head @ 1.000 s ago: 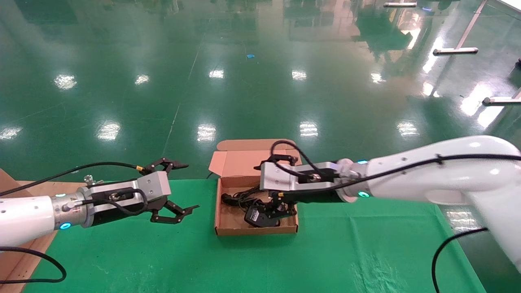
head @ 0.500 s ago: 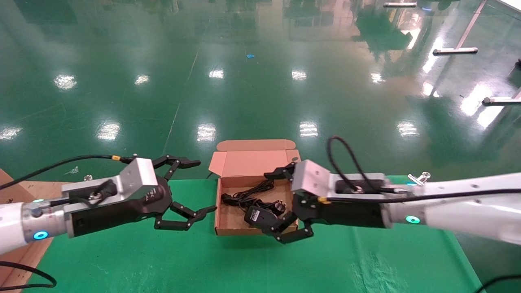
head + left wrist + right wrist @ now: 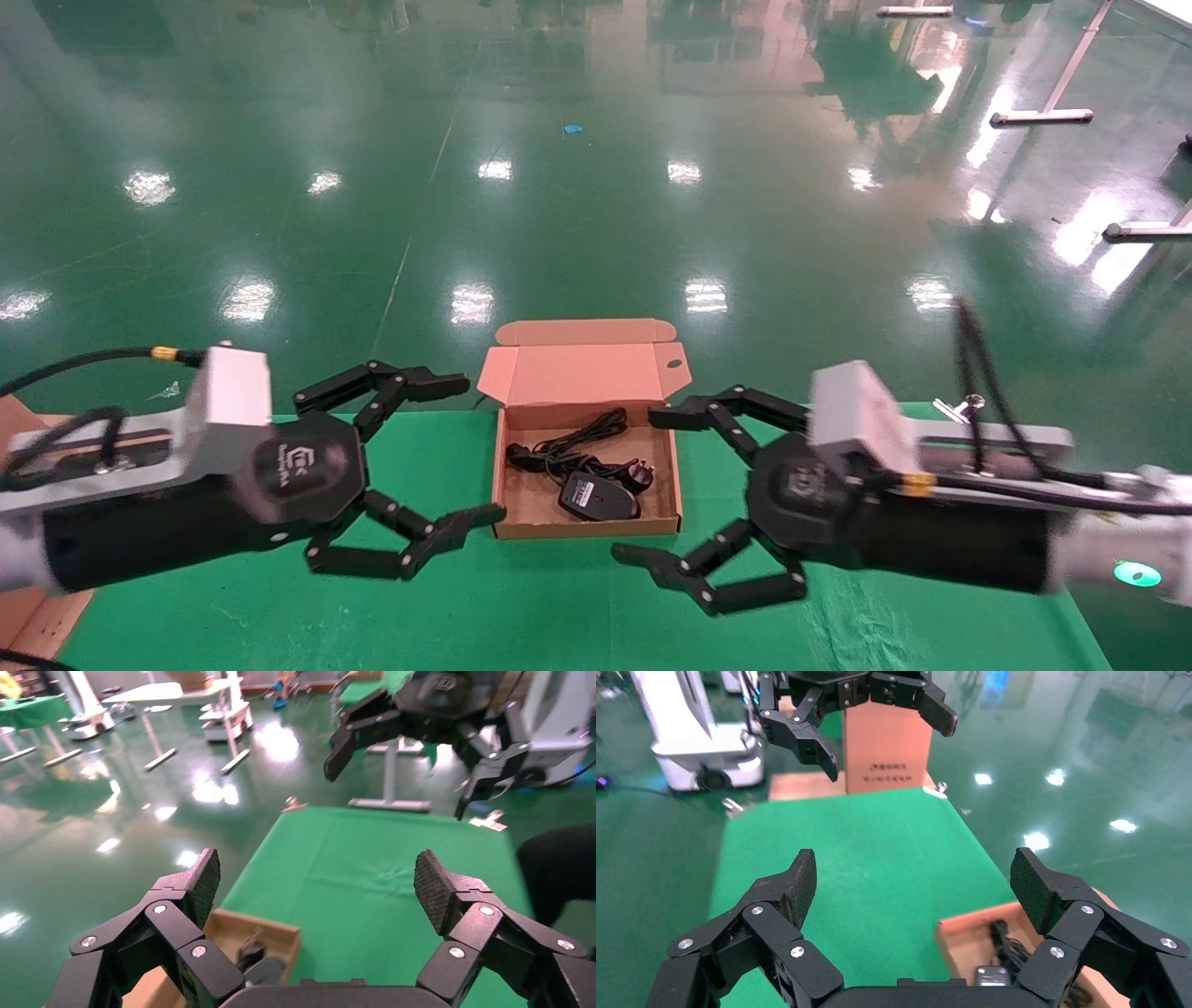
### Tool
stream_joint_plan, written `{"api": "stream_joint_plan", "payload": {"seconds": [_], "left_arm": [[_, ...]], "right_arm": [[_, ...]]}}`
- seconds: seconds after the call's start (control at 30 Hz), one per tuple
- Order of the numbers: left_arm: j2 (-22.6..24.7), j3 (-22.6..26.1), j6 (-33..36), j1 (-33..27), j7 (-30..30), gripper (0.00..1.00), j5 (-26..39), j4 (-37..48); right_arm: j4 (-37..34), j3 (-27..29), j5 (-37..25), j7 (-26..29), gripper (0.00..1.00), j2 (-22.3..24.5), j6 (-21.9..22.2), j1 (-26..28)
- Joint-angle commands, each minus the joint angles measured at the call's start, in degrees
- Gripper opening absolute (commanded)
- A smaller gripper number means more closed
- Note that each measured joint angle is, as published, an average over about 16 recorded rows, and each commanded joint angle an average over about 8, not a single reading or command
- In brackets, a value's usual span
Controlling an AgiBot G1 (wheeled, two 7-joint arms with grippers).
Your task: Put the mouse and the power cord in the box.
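The brown cardboard box stands open on the green table, its lid leaning back. Inside it lie the black mouse with its pale label patch and the coiled black power cord, whose plug rests beside the mouse. My left gripper hangs open just left of the box, holding nothing. Above the table to the right of the box, my right gripper is open and empty too. The box corner shows in the left wrist view, and the box with the mouse shows in the right wrist view.
A wooden board lies at the table's left edge. A tall cardboard carton stands beyond the table's far end in the right wrist view. Glossy green floor surrounds the table, with metal stand feet at the far right.
My right gripper has let go inside the box, opened and drawn back to the right, leaving the mouse there. My left gripper has turned and moved well up.
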Motion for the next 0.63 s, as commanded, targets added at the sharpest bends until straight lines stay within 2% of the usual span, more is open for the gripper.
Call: {"api": "stream_joint_plan", "payload": {"seconds": [0.03,0.43,0.63], "left_arm": [[-0.71,-1.38,1.35,0.88,-2.01,1.00,-0.64,-1.71],[-4.85,-9.35,9.16,5.96,-13.61,1.00,-4.37,-11.60],[-5.97,-11.52,11.30,7.33,-16.57,1.00,-5.38,-14.29]], "right_arm": [[1.46,1.32,1.78,1.05,1.00,1.49,-1.09,-1.28],[9.93,8.98,12.09,7.12,1.00,10.09,-7.41,-8.70],[12.21,11.04,14.89,8.65,1.00,12.40,-9.10,-10.69]]}}
